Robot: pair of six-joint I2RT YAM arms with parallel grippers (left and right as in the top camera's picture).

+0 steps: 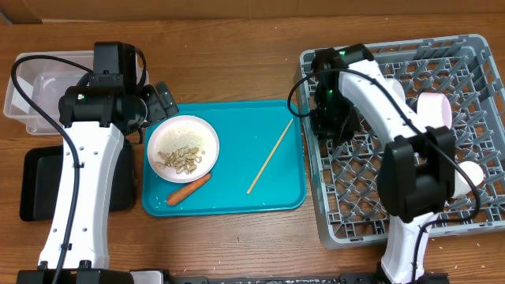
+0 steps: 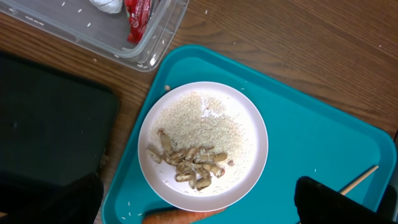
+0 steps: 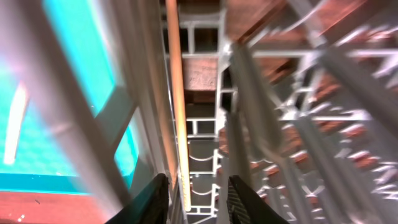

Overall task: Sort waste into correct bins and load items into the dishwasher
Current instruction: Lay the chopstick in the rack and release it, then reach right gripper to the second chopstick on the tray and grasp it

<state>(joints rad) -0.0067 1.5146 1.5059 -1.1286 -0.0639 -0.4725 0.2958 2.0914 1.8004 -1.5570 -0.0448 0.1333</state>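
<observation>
A round white plate (image 1: 183, 146) with beige food scraps (image 2: 189, 165) and rice sits on the teal serving tray (image 1: 237, 197). An orange carrot (image 1: 189, 189) lies just in front of it. My left gripper (image 2: 199, 211) hangs open above the plate's back-left edge, with a dark finger (image 2: 339, 202) on each side. One wooden chopstick (image 1: 270, 158) lies on the teal tray. My right gripper (image 3: 199, 180) is down inside the grey dish rack (image 1: 473, 47), its jaws parted around another chopstick (image 3: 179, 112) lying along the rack's left wall, with a gap on both sides.
The clear tub (image 1: 31, 99) at the back left holds a red wrapper (image 2: 138, 18) and a white tissue (image 2: 109, 5). The flat black tray (image 1: 35, 185) lies in front of it. A pale pink bowl (image 1: 434, 110) and a white cup (image 1: 469, 173) stand in the rack.
</observation>
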